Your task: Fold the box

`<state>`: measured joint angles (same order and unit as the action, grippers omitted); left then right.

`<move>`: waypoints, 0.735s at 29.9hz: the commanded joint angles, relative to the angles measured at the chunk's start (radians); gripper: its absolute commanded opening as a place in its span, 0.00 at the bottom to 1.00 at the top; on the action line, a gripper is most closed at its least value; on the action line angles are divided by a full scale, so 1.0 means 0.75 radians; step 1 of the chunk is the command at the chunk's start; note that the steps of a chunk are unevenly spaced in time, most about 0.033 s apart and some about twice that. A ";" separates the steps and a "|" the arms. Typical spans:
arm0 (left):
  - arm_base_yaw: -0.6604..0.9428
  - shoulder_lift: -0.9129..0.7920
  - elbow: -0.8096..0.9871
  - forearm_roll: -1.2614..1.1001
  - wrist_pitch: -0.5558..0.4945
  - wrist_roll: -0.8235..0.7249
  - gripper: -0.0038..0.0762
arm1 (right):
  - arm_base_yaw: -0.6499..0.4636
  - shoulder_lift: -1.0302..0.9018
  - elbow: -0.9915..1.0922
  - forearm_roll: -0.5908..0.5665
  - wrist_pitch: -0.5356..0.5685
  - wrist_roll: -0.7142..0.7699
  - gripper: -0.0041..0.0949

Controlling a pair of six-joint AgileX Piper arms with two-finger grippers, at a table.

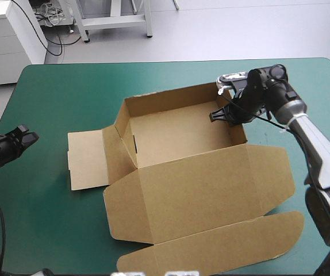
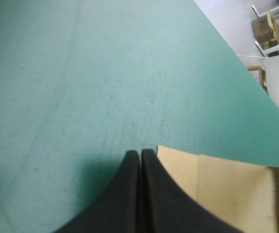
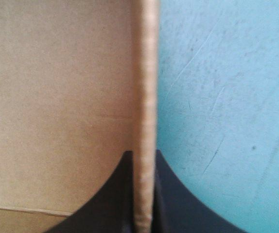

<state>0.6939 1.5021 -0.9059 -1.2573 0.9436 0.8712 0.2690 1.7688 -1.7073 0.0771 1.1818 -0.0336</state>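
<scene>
While left fingers (image 2: 122, 199) together over teal-green cover (image 2: 81, 97), right fingers (image 3: 111, 208) clamped on box wall (image 3: 145, 97).

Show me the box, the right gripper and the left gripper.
box (image 1: 211, 190), high view, flat lid panel.
right gripper (image 3: 143, 154), right wrist view, between fingertips clamping the box's wall.
left gripper (image 2: 140, 151), left wrist view, where shut fingertips meet.

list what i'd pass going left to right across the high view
left gripper → box's flat side flap → box's open tray → right gripper, shut on the tray's right wall
</scene>
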 commanded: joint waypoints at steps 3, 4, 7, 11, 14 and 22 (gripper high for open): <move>0.003 -0.048 -0.030 -0.088 0.040 0.020 0.04 | -0.004 -0.338 -0.055 0.037 -0.017 -0.004 0.04; 0.003 -0.048 -0.030 -0.088 0.040 0.020 0.04 | -0.004 -0.377 -0.055 0.047 -0.017 -0.004 0.04; 0.003 -0.048 -0.030 -0.079 0.056 0.025 0.05 | -0.004 -0.462 -0.055 0.050 -0.017 -0.004 0.04; 0.003 -0.048 -0.030 -0.067 0.099 0.079 0.22 | -0.004 -0.527 -0.055 0.058 -0.017 -0.004 0.04; 0.003 -0.048 -0.030 -0.036 0.145 0.191 0.50 | -0.004 -0.533 -0.055 0.058 -0.017 -0.009 0.04; 0.003 -0.048 -0.030 -0.005 0.212 0.194 0.96 | -0.004 -0.514 -0.055 0.101 -0.029 -0.029 0.04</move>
<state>0.6939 1.5021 -0.9059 -1.1944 1.0511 1.0117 0.2690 1.4095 -1.7155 0.1160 1.2244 -0.0531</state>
